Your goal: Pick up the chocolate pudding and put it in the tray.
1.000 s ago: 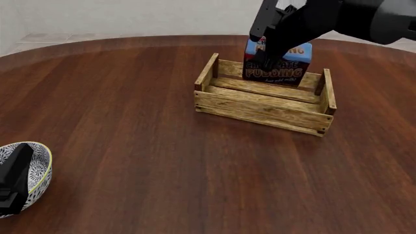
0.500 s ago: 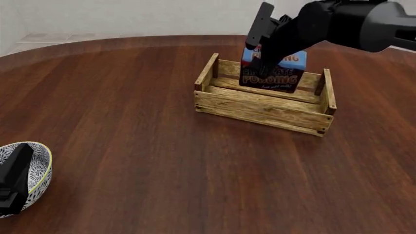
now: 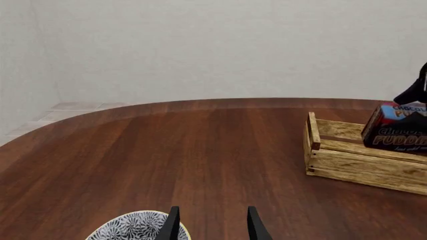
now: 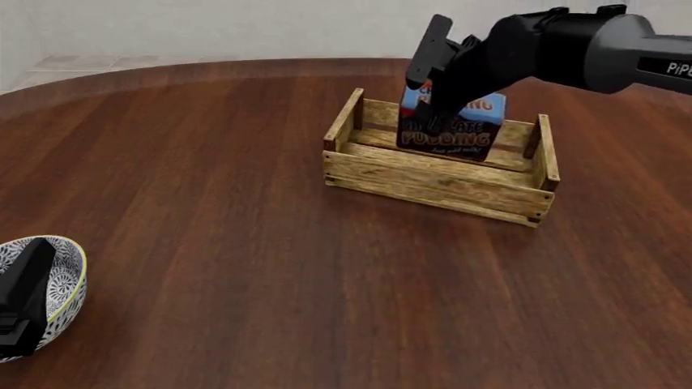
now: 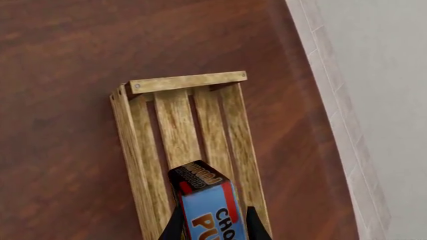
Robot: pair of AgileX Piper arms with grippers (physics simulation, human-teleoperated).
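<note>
The chocolate pudding (image 4: 454, 132) is a carton with a blue top and dark brown front. It stands upright inside the tray (image 4: 433, 178), a light wooden slat crate, near its far wall. My right gripper (image 4: 443, 99) is shut on the carton's upper part from above. In the right wrist view the fingers (image 5: 175, 226) clamp the pudding (image 5: 208, 202) over the tray's slats (image 5: 177, 120). My left gripper (image 4: 31, 271) is open and empty at the front left, over a bowl. The left wrist view shows the tray (image 3: 353, 165) and the pudding (image 3: 399, 131) far off.
A white patterned bowl (image 4: 63, 279) sits at the front left edge, partly under my left gripper; it also shows in the left wrist view (image 3: 133, 227). The round brown table (image 4: 216, 186) ends in a curved far edge before a pale wall.
My right gripper has lowered the pudding into the tray and shifted slightly left. The left arm has not moved.
</note>
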